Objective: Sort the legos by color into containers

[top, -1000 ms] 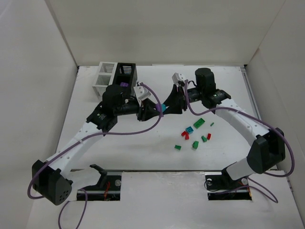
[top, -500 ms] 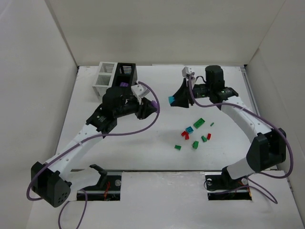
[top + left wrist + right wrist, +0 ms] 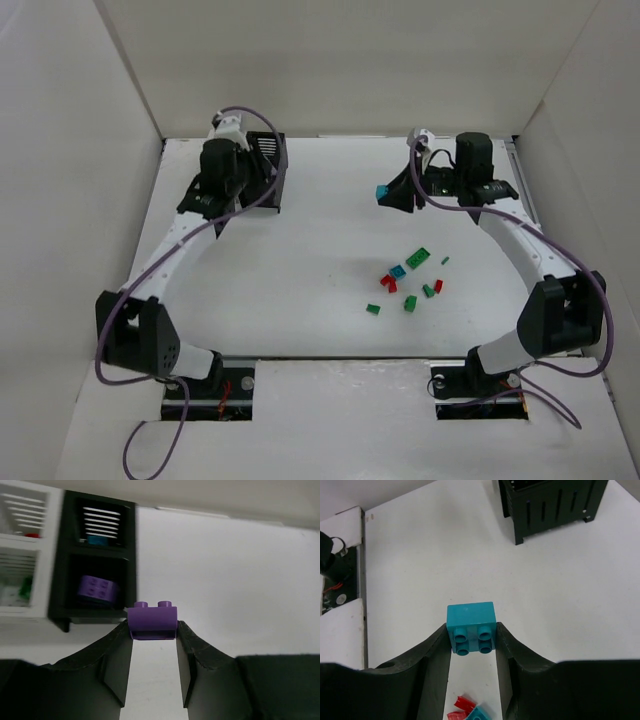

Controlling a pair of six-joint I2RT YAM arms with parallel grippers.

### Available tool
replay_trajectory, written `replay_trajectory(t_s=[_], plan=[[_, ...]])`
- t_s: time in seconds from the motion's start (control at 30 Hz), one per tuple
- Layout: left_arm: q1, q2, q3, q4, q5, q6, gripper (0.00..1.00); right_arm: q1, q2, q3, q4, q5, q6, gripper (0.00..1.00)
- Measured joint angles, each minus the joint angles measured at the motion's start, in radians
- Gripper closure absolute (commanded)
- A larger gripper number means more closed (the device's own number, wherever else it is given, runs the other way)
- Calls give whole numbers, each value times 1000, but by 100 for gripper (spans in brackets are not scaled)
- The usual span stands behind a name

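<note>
1. Left wrist view: left gripper (image 3: 153,630) is clamped on a purple brick (image 3: 152,620) at frame centre, just right of the black container (image 3: 62,555).
2. White container (image 3: 15,544) adjoins it at the left edge.
3. Right wrist view: right gripper (image 3: 472,641) is clamped on a teal brick (image 3: 471,617) over the table (image 3: 570,605).
4. Top external view: loose legos (image 3: 418,258) lie lower right of centre.
</note>
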Motion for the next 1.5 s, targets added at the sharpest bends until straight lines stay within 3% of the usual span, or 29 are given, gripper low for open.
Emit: replay_trajectory(t_s=[0.1,0.27,0.57,0.67,0.83,1.0,1.1,1.2,1.43,1.5], plan=[[66,134,99,-1,-104,-76,100,-20,0,0,0,23,7,95],[70,322,216,-16,-203,-135,100,-56,7,0,2,35,20,95],[69,385,233,-32,-286,-159,100,-90,73,1,0,47,33,94],[69,385,247,-28,-292,-158,89,-91,85,8,-4,48,33,92],[69,416,303,-40,-291,-155,84,-91,99,34,-7,48,35,92],[69,449,321,-60,-275,-153,60,-91,100,39,-7,47,36,92],[69,454,321,-85,-261,-150,51,-91,100,39,-8,44,36,91],[69,448,315,-85,-251,-151,34,-91,100,39,-8,39,36,91],[69,351,240,-89,-219,-148,23,-90,105,39,-7,19,40,91],[69,298,210,-89,-198,-140,12,-88,113,39,-9,17,36,90]])
